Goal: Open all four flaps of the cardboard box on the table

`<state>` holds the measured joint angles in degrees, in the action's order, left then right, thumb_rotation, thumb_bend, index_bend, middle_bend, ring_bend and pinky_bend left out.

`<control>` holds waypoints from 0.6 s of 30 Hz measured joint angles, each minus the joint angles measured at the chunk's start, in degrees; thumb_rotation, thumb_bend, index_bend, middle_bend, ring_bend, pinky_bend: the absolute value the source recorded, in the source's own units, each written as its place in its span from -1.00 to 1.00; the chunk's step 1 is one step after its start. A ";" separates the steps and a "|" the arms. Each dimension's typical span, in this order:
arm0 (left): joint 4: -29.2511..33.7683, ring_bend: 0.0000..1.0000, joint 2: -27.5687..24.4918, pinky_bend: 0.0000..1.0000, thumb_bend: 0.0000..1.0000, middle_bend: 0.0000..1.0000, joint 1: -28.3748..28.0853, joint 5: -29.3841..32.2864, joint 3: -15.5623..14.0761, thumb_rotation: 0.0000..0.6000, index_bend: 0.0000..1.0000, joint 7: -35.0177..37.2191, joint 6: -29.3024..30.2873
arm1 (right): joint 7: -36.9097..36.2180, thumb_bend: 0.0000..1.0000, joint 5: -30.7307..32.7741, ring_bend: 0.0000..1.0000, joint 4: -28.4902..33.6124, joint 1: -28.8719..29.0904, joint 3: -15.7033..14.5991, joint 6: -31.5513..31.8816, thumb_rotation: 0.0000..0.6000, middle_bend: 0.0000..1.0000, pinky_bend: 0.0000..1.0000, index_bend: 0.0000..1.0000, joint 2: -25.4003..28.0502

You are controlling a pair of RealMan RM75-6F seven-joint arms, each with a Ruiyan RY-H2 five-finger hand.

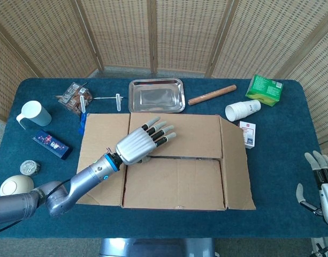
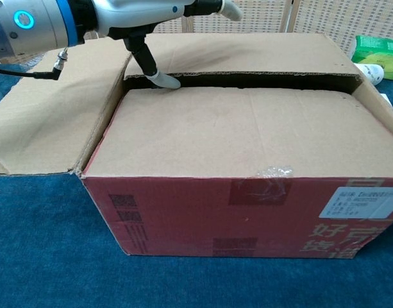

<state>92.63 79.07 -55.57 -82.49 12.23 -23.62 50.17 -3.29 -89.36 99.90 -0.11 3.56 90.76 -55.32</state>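
Observation:
The cardboard box (image 1: 174,160) stands mid-table, red-sided in the chest view (image 2: 247,212). Its left flap (image 1: 99,160) and right flap (image 1: 237,166) lie folded outward. The far flap (image 1: 190,134) and near flap (image 1: 174,182) still cover the top, with a dark gap (image 2: 260,79) along the seam between them. My left hand (image 1: 143,142) hovers over the seam's left end, fingers spread, holding nothing. Its thumb (image 2: 161,78) touches the near flap's edge at the gap. My right hand (image 1: 322,179) is off the table's right front corner, fingers apart and empty.
Behind the box lie a metal tray (image 1: 156,95), a rolling pin (image 1: 212,95), a green packet (image 1: 264,89), stacked paper cups (image 1: 242,110) and a small white box (image 1: 248,134). At the left are a white mug (image 1: 35,113), a snack bag (image 1: 74,97) and a blue packet (image 1: 51,144).

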 measured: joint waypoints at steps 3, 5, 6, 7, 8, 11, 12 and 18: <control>-1.39 -1.00 1.43 -1.00 -0.98 -1.00 -0.50 0.52 0.09 1.00 -0.96 -1.25 0.45 | -0.13 0.11 -0.02 -1.00 -0.02 0.01 -0.03 -0.03 -0.13 -1.00 -1.00 -1.00 0.00; -2.11 -1.00 2.10 -1.00 -0.98 -1.00 -0.79 0.64 0.18 1.00 -0.96 -1.91 1.04 | -0.22 0.11 0.01 -1.00 -0.04 0.02 -0.03 -0.05 -0.13 -1.00 -1.00 -1.00 0.02; -2.31 -1.00 2.29 -1.00 -0.98 -1.00 -0.91 0.64 0.24 1.00 -0.95 -2.14 1.30 | -0.31 0.11 0.04 -1.00 -0.05 0.03 -0.03 -0.10 -0.13 -1.00 -1.00 -1.00 0.05; -2.43 -1.00 2.39 -1.00 -0.97 -1.00 -1.00 0.58 0.33 1.00 -0.95 -2.30 1.56 | -0.32 0.11 0.06 -1.00 -0.08 0.04 -0.03 -0.13 -0.13 -1.00 -1.00 -1.00 0.06; -2.52 -1.00 2.41 -1.00 -0.93 -1.00 -1.13 0.43 0.50 1.00 -0.95 -2.50 1.97 | -0.38 0.11 0.08 -1.00 -0.09 0.05 -0.04 -0.17 -0.13 -1.00 -1.00 -1.00 0.07; -2.44 -1.00 2.01 -1.00 -0.77 -1.00 -1.43 0.04 0.96 1.00 -0.95 -2.82 2.85 | -0.44 0.11 0.06 -1.00 -0.13 0.10 -0.09 -0.30 -0.12 -1.00 -1.00 -1.00 0.08; -2.33 -1.00 1.80 -1.00 -0.71 -1.00 -1.49 -0.01 1.07 1.00 -0.95 -2.84 2.97 | -0.42 0.11 0.04 -1.00 -0.13 0.11 -0.12 -0.35 -0.12 -1.00 -1.00 -1.00 0.07; -1.74 -1.00 0.35 -1.00 -0.35 -1.00 -1.88 -0.01 1.75 1.00 -0.95 -3.62 3.60 | -0.24 0.11 -0.09 -1.00 -0.09 0.27 -0.27 -0.72 -0.12 -1.00 -1.00 -1.00 -0.01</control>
<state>90.90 79.42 -57.45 -82.49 13.98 -27.24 53.77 -3.53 -89.45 99.81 0.16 3.29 90.04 -55.33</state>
